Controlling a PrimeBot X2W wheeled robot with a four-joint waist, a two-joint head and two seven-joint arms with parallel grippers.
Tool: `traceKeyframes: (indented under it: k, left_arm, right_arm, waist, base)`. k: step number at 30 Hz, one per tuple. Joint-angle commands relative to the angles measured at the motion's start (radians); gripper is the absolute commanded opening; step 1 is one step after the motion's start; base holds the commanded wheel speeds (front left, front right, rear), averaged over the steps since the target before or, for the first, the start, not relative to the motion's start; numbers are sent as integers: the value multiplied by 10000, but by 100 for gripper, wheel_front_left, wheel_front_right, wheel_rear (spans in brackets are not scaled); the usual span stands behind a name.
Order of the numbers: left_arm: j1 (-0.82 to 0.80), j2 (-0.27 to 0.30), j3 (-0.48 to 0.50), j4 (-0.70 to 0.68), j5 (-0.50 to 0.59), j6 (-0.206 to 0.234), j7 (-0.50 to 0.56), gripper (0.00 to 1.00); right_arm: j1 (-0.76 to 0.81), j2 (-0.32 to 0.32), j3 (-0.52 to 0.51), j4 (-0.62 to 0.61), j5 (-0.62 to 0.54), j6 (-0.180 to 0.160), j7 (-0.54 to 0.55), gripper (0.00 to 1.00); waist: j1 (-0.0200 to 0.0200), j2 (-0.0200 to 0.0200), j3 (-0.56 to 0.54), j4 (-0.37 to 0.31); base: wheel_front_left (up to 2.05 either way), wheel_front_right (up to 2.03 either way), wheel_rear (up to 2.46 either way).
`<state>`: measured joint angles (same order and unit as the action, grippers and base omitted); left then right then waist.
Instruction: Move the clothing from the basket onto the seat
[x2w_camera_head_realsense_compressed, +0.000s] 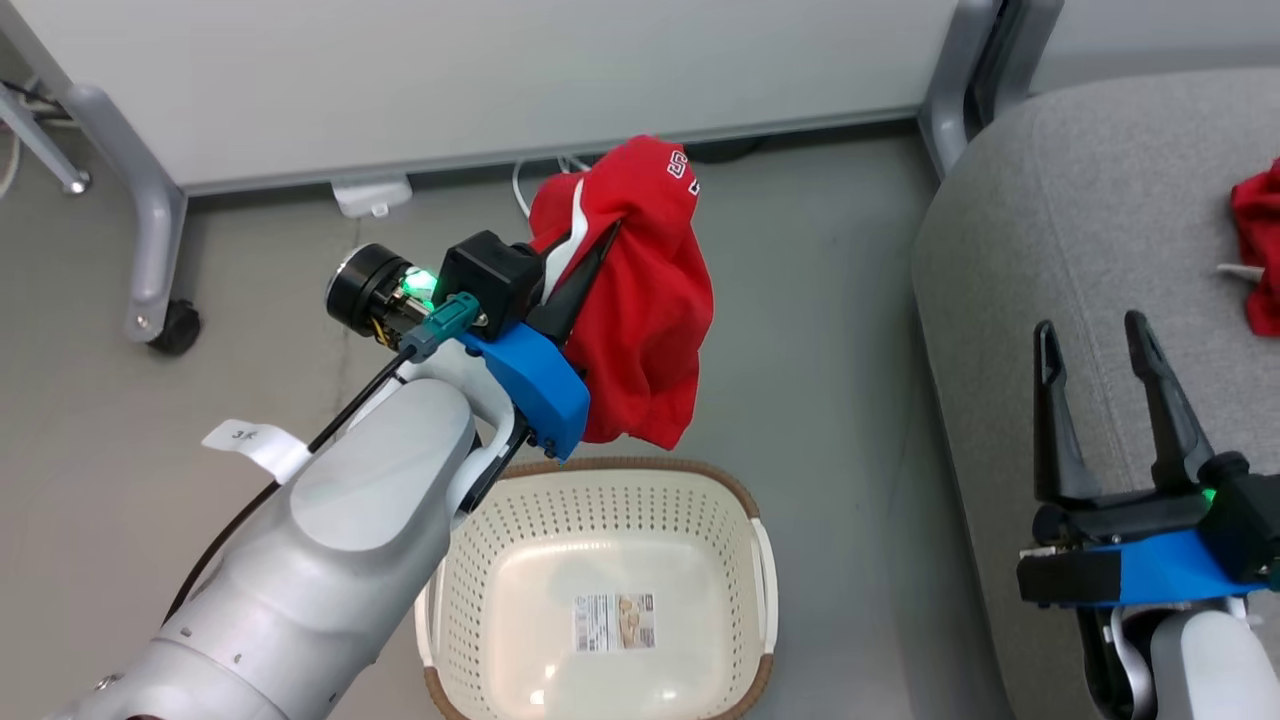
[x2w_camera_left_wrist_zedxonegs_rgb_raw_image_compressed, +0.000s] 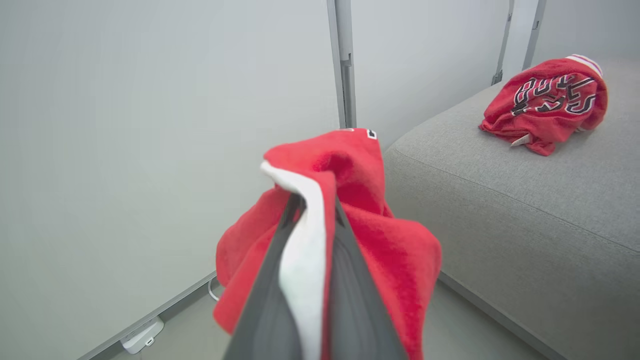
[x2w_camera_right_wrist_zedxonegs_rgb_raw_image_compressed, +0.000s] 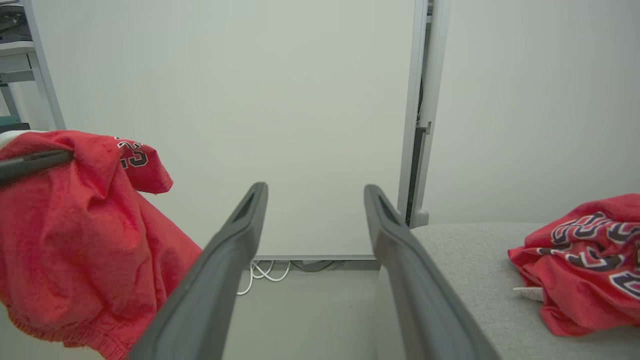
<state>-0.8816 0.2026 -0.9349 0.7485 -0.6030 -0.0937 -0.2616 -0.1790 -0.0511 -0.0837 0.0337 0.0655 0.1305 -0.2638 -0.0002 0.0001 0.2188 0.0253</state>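
Clothing, piece one: the held garment (x2w_camera_head_realsense_compressed: 640, 300), bright red, hangs in the air above the far rim of the basket (x2w_camera_head_realsense_compressed: 766, 590). It is pinched by the left end effector (x2w_camera_head_realsense_compressed: 600, 250), jaws pressed together on a fold at the white trim (x2w_camera_left_wrist_zedxonegs_rgb_raw_image_compressed: 305, 260). A second garment (x2w_camera_left_wrist_zedxonegs_rgb_raw_image_compressed: 550, 102) lies crumpled on the seat (x2w_camera_head_realsense_compressed: 1080, 220), well apart from the first. The right end effector (x2w_camera_head_realsense_compressed: 1090, 328) is spread wide and grips nothing, near the seat's front edge. Handling, my judgement: soft, limp and light, so it drapes and will sag and swing, with no stiffness to push against. A thin pinch could slip, and a bunched fold or the thicker trim seam looks the best hold. The basket bottom shows a paper label (x2w_camera_head_realsense_compressed: 614, 622) and no cloth. Unclear: the held garment's lettering is folded over and unreadable. The second garment is cut off at the head view's right edge. The left forearm (x2w_camera_head_realsense_compressed: 350, 540) covers the basket's far-left rim. How much fabric sits between the jaws cannot be told.
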Motion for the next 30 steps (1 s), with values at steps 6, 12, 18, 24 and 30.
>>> traceKeyframes:
  k: [6,12,18,24,30]
  left_arm:
    - [483,134,659,-957,377,142,-47,0]
    - [760,230,886,-1608,581,185,-48,0]
    - [827,289,885,-2001,646,239,-48,0]
    - [821,336,838,-2207,618,291,-21,0]
    - [801,399,811,-2365,601,362,1,0]
  right_arm:
    - [623,13,108,192,173,5,-13,100]
    - [969,13,229,311,336,5,-13,100]
    - [1120,13,283,348,429,5,-13,100]
    - [1086,13,312,318,477,5,-13,100]
    - [693,13,551,230,401,5,-13,100]
  waist:
    - [2,-1,-1081,125]
    - [2,-1,-1607,236]
    - [2,-1,-1789,370]
    - [2,-1,-1751,464]
    - [2,-1,-1682,513]
  base:
    - [0,0,0]
    - [0,0,0]
    - [0,0,0]
    - [0,0,0]
    - [0,0,0]
